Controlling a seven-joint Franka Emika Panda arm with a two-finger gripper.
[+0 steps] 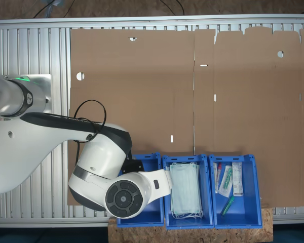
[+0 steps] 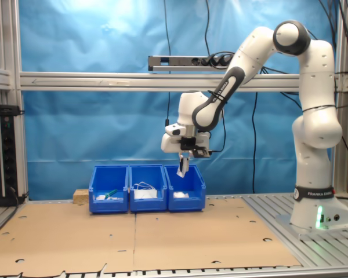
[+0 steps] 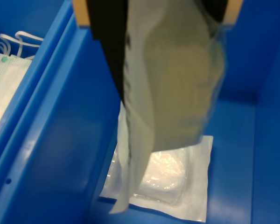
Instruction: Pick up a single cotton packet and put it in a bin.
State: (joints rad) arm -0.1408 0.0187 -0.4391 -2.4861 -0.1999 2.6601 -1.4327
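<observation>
My gripper [image 2: 184,156] hangs over the blue bin [image 2: 185,190] at the second exterior view's right end of the bin row. It is shut on the cotton packet [image 2: 181,168], which dangles straight down from the fingers. In the wrist view the cotton packet [image 3: 172,93] is a crinkled, translucent white sheet pinched at its top edge by my gripper [image 3: 154,14], with a black finger [image 3: 107,32] along one side. It hangs above the bin's [image 3: 60,154] blue floor, where another white packet [image 3: 177,182] lies flat. In the first exterior view my arm covers most of this bin [image 1: 144,159].
Beside it stand a blue bin of pale green face masks [image 1: 185,190] and a blue bin of syringes and tubes [image 1: 230,185]. Brown cardboard [image 1: 192,91] covers the table. The arm's base [image 2: 316,214] stands at the second exterior view's right.
</observation>
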